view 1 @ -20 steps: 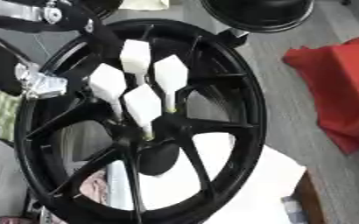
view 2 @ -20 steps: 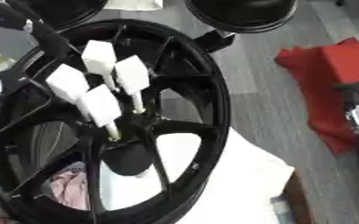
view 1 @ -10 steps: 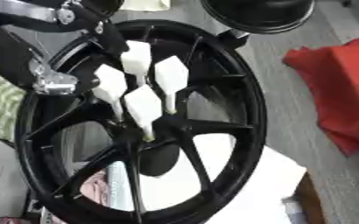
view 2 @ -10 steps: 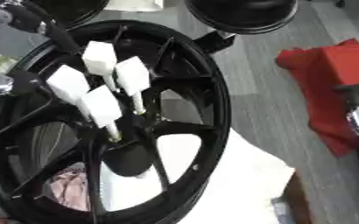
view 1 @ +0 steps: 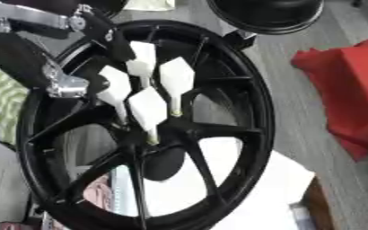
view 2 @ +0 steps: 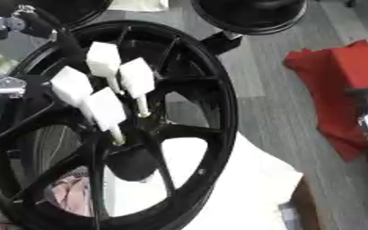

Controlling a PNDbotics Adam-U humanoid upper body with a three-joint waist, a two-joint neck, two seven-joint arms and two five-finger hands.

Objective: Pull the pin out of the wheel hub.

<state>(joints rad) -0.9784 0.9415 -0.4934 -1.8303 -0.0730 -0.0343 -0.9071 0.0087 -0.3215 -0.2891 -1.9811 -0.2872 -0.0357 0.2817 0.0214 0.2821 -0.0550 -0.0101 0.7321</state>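
Standing upright in the black wheel hub point(view 1: 152, 143), four white-headed pins point(view 1: 149, 109) have their shafts pointing down into the centre. The left hand point(view 1: 65, 83) sits just beside them; whether its fingers are curled cannot be told.

The left hand point(view 1: 69, 83) is mostly hidden against the black wheel hub point(view 1: 144, 130); its fingers are impossible to distinguish.

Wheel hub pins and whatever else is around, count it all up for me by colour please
White: 5, four pins standing in the wheel hub and a white sheet under the wheel.
Black: 3, the wheel and two round black things beyond it.
Red: 1, a cloth.
Total: 9.
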